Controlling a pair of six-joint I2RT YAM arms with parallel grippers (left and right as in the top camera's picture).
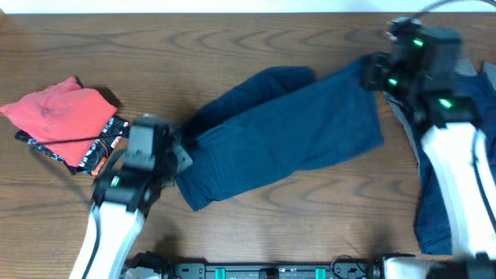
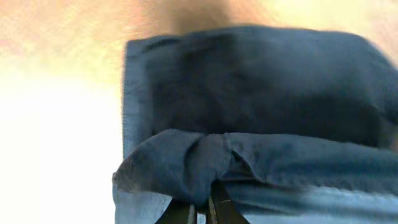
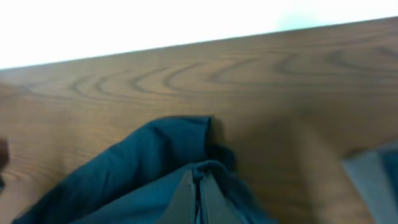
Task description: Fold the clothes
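Observation:
A navy blue garment is held up between my grippers over the middle of the table, partly folded. My left gripper is shut on its left end; in the left wrist view the fingers pinch a bunched fold of the navy cloth. My right gripper is shut on the garment's far right corner; in the right wrist view the fingers clamp the navy fabric edge. A folded red garment lies on a black one with orange-white print at the left.
More navy clothes with a grey-edged piece lie at the right under my right arm; the grey edge also shows in the right wrist view. The table's far edge runs along the top.

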